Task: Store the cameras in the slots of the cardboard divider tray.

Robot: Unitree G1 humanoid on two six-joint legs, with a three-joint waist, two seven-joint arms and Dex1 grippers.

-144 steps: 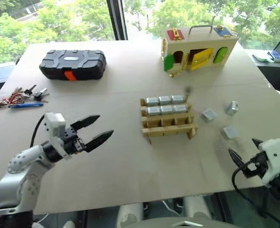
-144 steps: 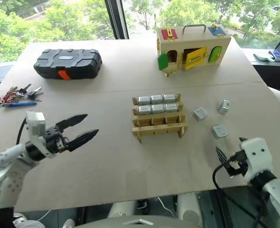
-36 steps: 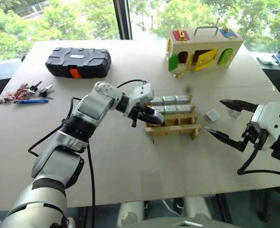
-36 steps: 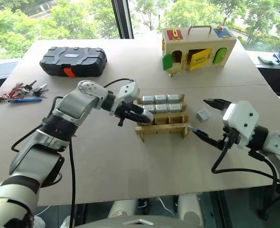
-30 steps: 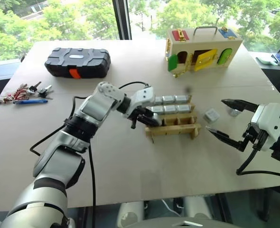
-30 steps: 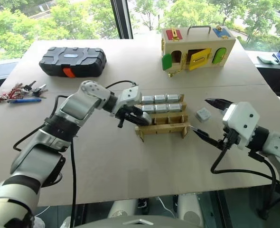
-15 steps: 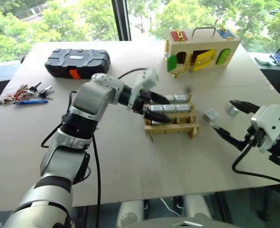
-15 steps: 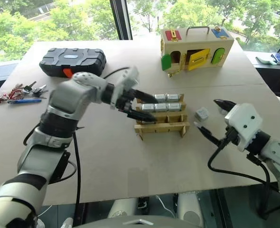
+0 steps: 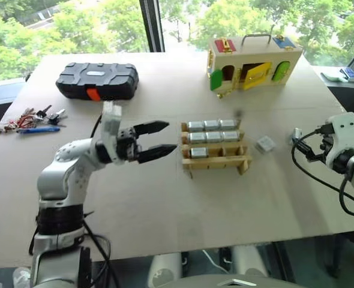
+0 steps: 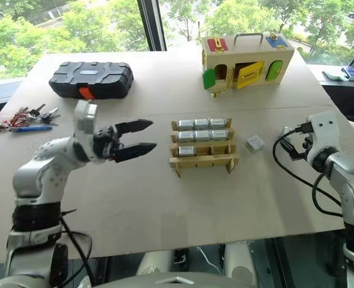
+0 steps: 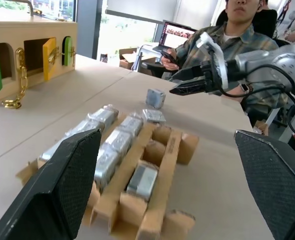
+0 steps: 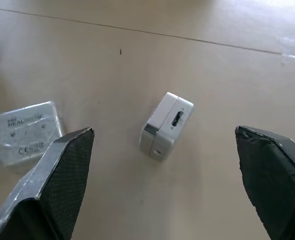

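The cardboard divider tray (image 9: 245, 161) stands mid-table. Its back and middle rows each hold three cameras (image 9: 211, 125). One more camera (image 9: 198, 152) sits in the front-left slot. My left gripper (image 9: 171, 136) hangs open and empty left of the tray, pointing at it. A loose camera (image 9: 264, 144) lies flat right of the tray. Further right, another camera (image 12: 166, 125) stands on its edge on the table. My right gripper (image 12: 163, 131) hovers over that one, open wide, a finger on each side and clear of it.
A black ribbed case (image 9: 96, 80) lies at the back left. A wooden box with coloured doors (image 9: 253, 60) stands at the back. Keys with a blue pen (image 9: 30, 120) sit at the far left. A seated person (image 11: 237, 35) is beyond the table's right side.
My left gripper opened, left a camera in the front-left slot and drew back to the left. My right gripper moved right over the far loose camera.
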